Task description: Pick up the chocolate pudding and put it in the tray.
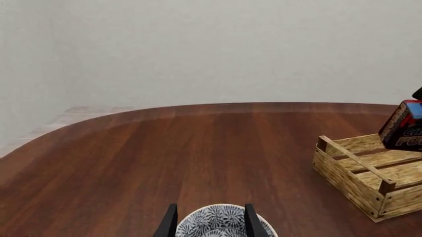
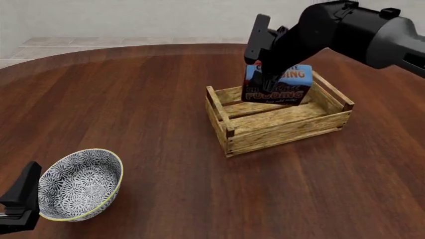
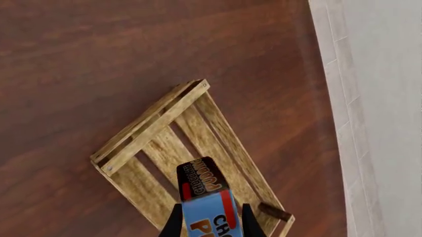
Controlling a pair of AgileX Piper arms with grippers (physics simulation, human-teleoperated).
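Note:
The chocolate pudding [image 2: 282, 85], a small box with a blue top and dark brown front, hangs tilted just above the tray [image 2: 285, 128], a light-brown slatted wooden crate right of the table's middle. My right gripper [image 2: 269, 79] is shut on the pudding from above. In the right wrist view the pudding [image 3: 205, 197] sits between the fingers [image 3: 174, 224] over the tray's slats [image 3: 165, 148]. The left wrist view catches the pudding [image 1: 403, 126] and the tray [image 1: 369, 173] at its edge. My left gripper [image 1: 209, 222] stands open at the table's near left, apart from both.
A grey-white patterned bowl [image 2: 79, 184] rests at the near left, right in front of my left gripper; the bowl [image 1: 218, 222] shows between its fingers in the left wrist view. The round wooden table's far edge [image 2: 133, 47] meets pale floor tiles.

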